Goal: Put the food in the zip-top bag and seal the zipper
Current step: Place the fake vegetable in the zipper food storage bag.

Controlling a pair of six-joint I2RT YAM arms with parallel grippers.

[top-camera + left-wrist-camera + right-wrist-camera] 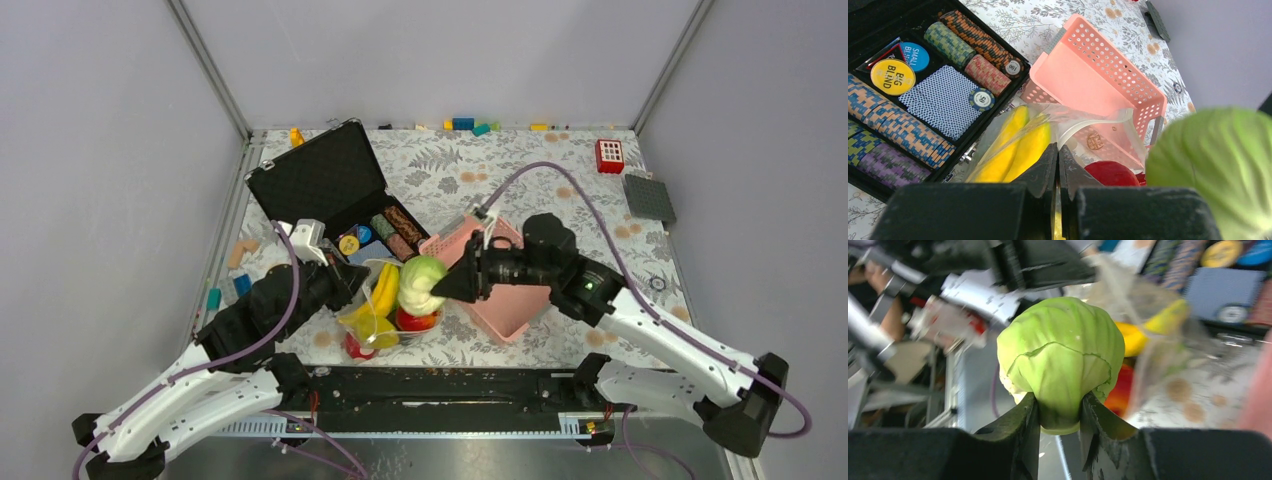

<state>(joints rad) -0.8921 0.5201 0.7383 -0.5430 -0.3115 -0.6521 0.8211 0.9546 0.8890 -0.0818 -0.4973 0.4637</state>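
**Step in hand:** loading. The right gripper (1060, 399) grasps the cabbage (1060, 347) by its base and holds it over the mouth of the zip-top bag (1083, 142). The left gripper (1058, 149) is clenched tight, apparently on the bag's far-left rim to keep the mouth up. The seal is not yet made.

**Next move, as judged:** lower the cabbage through the opening and let go. The head is bulky against a soft mouth, so the film may fold or the load may tip out.

**Holdings, largest first**
1. Room: plain grey walls (420, 50) on three sides, with metal corner posts.
2. Worktop (560, 170): covered in pale cloth with a leaf-and-flower print.
3. Poker case (320, 175): black, lid open, far left. It holds chip stacks, cards and blind buttons (895, 76).
4. Basket (510, 305): pink, perforated, just right of the bag. Nothing shows inside it.
5. Zip-top bag: near centre, between the two grippers, standing slack.
6. Cabbage: pale green, airborne above the bag.
7. Bananas (1020, 147): yellow, inside the bag on its left side.
8. Apples (1110, 172): red, low in the bag.
9. Zipper (1098, 121): whitish strip along the mouth, lying open.
10. Sundries: grey plate (649, 197) and red block (609, 155) at far right, and coloured blocks (463, 124) along the far edge.
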